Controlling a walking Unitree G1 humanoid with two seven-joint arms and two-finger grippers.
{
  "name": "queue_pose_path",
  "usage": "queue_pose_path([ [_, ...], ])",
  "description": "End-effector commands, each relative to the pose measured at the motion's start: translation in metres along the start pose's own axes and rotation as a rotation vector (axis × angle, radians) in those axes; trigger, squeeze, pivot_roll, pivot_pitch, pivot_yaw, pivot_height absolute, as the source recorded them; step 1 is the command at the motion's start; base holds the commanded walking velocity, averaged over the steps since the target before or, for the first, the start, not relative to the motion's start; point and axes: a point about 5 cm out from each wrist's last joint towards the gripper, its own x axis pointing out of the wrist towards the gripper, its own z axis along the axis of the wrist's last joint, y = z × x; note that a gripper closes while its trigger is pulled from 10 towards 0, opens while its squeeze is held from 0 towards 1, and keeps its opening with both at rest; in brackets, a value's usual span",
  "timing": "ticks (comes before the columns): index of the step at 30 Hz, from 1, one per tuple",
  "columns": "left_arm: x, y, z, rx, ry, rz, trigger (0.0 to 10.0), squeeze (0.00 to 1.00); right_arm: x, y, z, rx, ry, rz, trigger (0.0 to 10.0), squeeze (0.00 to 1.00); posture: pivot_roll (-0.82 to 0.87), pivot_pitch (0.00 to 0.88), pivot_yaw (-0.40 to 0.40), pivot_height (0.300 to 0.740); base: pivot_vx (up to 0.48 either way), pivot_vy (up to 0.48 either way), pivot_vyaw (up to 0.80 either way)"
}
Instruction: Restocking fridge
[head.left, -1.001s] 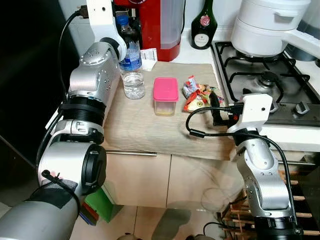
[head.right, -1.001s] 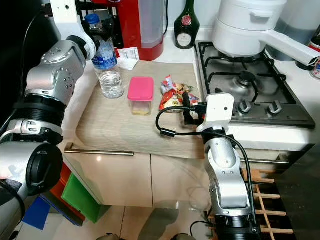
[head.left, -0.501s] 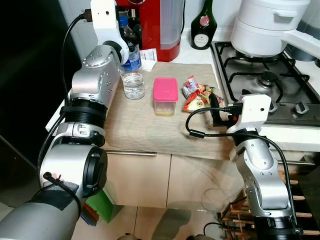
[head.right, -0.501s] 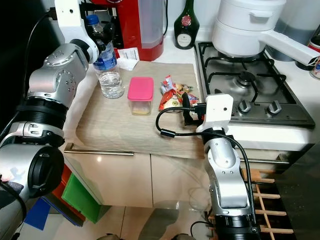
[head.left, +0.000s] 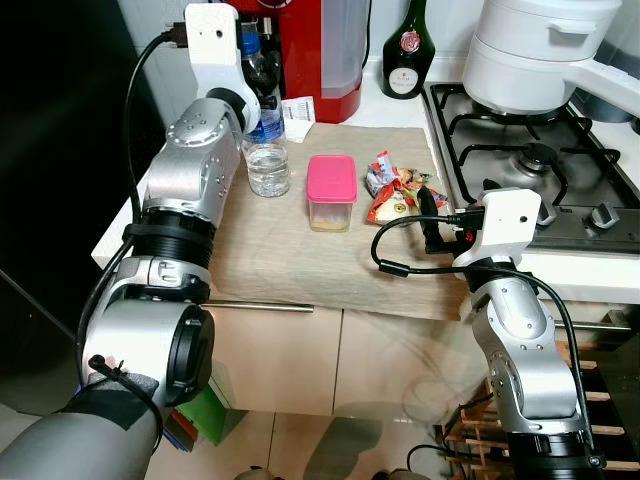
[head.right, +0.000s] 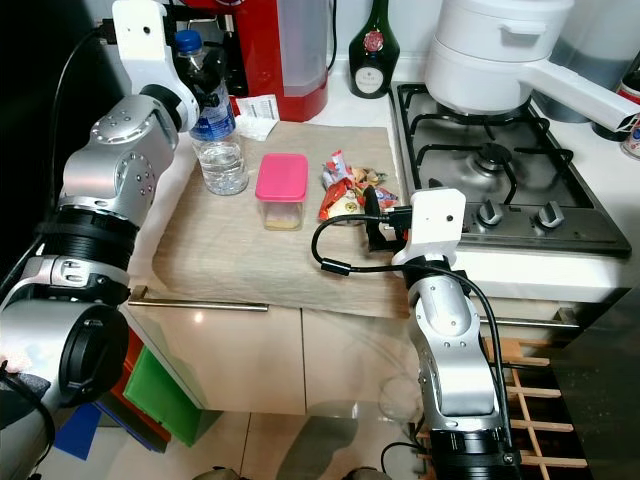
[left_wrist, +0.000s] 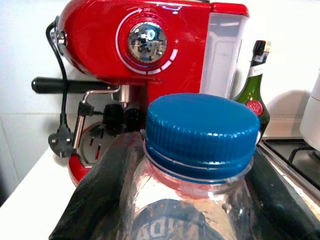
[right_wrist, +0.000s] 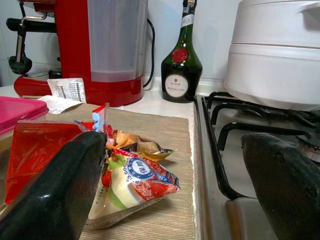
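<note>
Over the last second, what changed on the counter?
The left gripper has barely moved, fingers either side of the water bottle. Bottle, pink-lidded container, snack packets and right gripper stayed put.

We see bare mat (head.right: 240, 255) in front of the tub (head.right: 281, 189), with bottle (head.right: 215, 125) and snacks (head.right: 345, 195) crowding either side.

Count, taken relative to the beige mat (head.right: 270, 250):
- Water bottle (head.right: 212, 120), clear, blue cap: 1, at the mat's far left corner.
- Pink-lidded container (head.right: 281, 190): 1, on the mat, mid.
- Snack packets (head.right: 345, 190): a small heap on the mat; exact number cannot be told.
- Green bottle (head.right: 371, 40): 1, beyond the mat.
- Red coffee machine (head.right: 285, 50): 1, beyond the mat.
- White pot (head.right: 490, 50): 1, on the hob beside the mat.
</note>
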Motion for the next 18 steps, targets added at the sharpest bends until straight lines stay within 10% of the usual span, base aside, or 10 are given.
queue_pose_path([
  [1, -0.0030, 0.0004, 0.0024, 0.038, -0.036, 0.000, 10.0, 0.00, 0.0039, 0.0028, 0.0015, -0.003, -0.003, 0.013, 10.0, 0.33, -0.04, 0.000, 0.045, 0.740, 0.000, 0.000, 0.00],
  [18, -0.0127, -0.0073, 0.0064, 0.016, -0.142, -0.019, 10.0, 0.00, 0.0033, 0.0031, -0.0006, -0.002, 0.005, 0.011, 10.0, 0.33, -0.04, 0.000, 0.049, 0.740, 0.000, 0.000, 0.00],
])
